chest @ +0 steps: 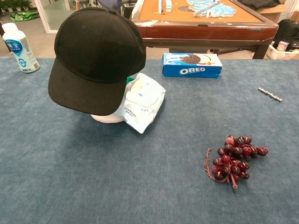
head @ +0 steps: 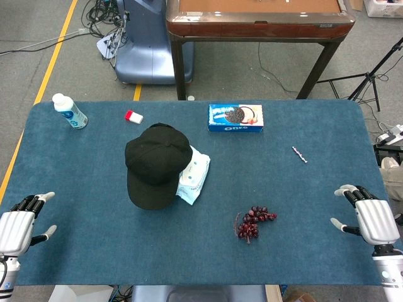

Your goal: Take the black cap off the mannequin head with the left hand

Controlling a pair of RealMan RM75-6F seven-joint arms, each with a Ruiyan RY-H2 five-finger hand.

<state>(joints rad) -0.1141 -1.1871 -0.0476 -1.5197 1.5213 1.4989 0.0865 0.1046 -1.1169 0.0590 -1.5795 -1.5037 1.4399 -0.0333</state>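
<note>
In the head view the black cap (head: 157, 165) sits on the mannequin head (chest: 106, 118) a little left of the table's (head: 302, 207) middle, its crown toward 12 o'clock and its brim pointing toward 6 o'clock, at the robot, so the long axis runs roughly 12 to 6. Only a pale sliver of the mannequin head shows under the brim in the chest view; the rest is hidden by the cap. The left hand (head: 19, 225) rests at the near left corner, fingers spread and holding nothing, and from it the cap lies at about 2 o'clock, well apart. The right hand (head: 368, 217) sits at the near right corner, likewise spread and empty, and is clearly farther from the cap, which lies at about 10 o'clock from it. The left hand is the nearer of the 2, which suits the task. A packet of wipes (head: 193, 174) leans against the cap's 3 o'clock side, touching it, so an approach from the 9 o'clock side or the brim looks freer. The lift has not begun.
</note>
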